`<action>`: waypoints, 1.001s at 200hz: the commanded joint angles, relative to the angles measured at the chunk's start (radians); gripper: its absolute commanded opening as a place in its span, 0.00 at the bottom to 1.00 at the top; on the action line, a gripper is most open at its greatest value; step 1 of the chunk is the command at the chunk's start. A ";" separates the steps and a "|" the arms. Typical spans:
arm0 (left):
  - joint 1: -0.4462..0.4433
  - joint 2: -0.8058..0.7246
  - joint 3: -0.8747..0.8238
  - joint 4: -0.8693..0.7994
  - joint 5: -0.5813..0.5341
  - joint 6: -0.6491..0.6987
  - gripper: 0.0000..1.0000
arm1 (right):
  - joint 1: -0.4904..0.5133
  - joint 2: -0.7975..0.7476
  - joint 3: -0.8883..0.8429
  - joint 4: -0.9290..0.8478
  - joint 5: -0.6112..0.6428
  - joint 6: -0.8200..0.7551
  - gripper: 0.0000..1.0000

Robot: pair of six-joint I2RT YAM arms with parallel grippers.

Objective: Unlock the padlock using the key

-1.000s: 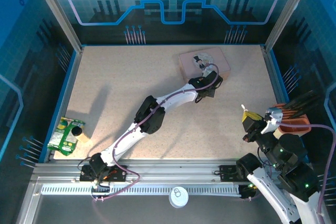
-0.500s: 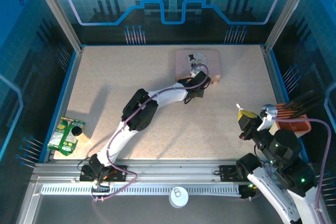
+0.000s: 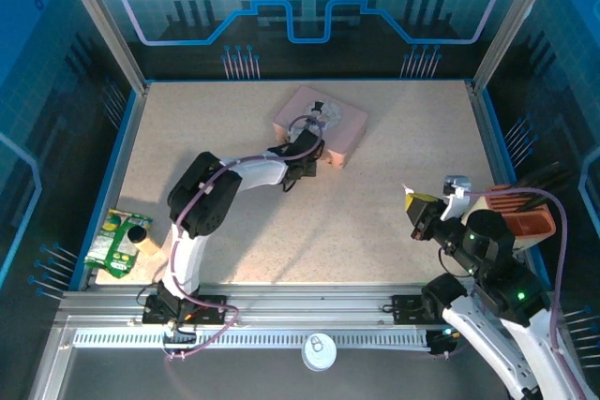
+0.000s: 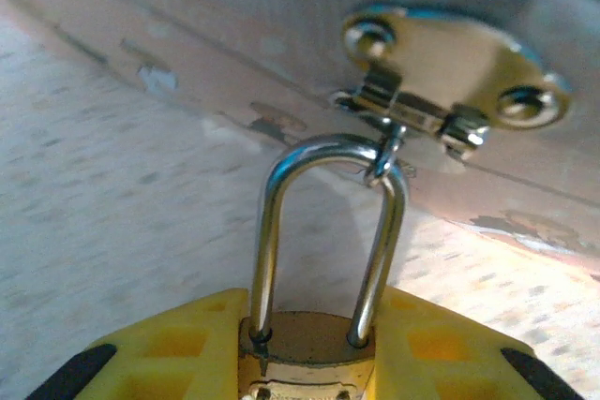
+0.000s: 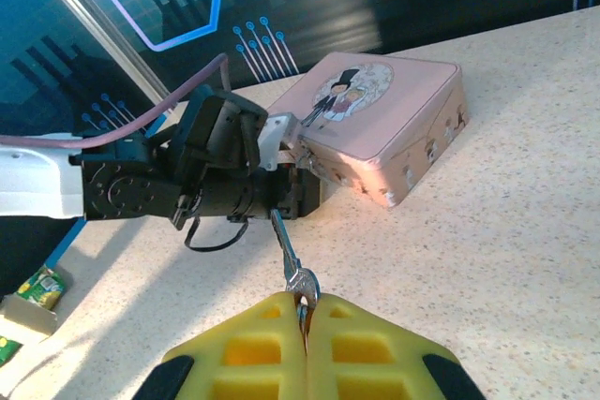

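Note:
The small brass padlock (image 4: 305,348) sits clamped between the yellow fingers (image 4: 169,344) of my left gripper (image 4: 314,330). Its silver shackle (image 4: 267,231) passes through the hasp ring (image 4: 386,152) on the side of the pink tin (image 3: 323,119). In the top view the left gripper (image 3: 311,155) is pressed against the tin's near wall. My right gripper (image 5: 305,311) is shut on the head of a silver key (image 5: 289,250), whose blade points at the left gripper (image 5: 286,189) and the pink tin (image 5: 384,114). The right gripper (image 3: 412,201) hovers to the right of the tin, apart from it.
A green packet (image 3: 112,243) with a small dark-topped item (image 3: 136,229) lies at the table's left edge. An orange holder (image 3: 520,222) sits at the right edge. A white disc (image 3: 319,351) rests on the front rail. Blue walls enclose the table.
The left arm swung leftwards, dragging and turning the pink tin by the padlock. The right gripper carried the key left and farther onto the table.

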 commanded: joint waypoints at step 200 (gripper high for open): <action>-0.285 -0.163 -0.215 -0.095 0.057 -0.211 0.35 | 0.150 0.257 -0.189 0.287 -0.058 0.205 0.00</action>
